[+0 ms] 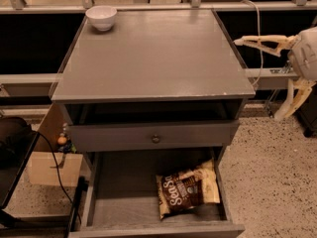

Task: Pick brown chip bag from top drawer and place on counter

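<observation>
The brown chip bag [187, 188] lies flat in the open bottom drawer [124, 202], toward its right side, white "Sea Sa" lettering facing up. This drawer is pulled out at the bottom of the grey cabinet. Above it spreads the counter [153, 58], a flat grey top with small white chips along its front right edge. My gripper [257, 79] hangs in the air off the counter's right edge, well above and to the right of the bag. Its cream fingers [257, 42] are spread wide apart, open and holding nothing.
A white bowl [101, 17] stands at the counter's back left corner. A drawer front with a round knob [155, 139] sits between counter and open drawer. A cardboard box [52, 167] and a black cable [54, 162] lie on the floor at left. Speckled floor extends to the right.
</observation>
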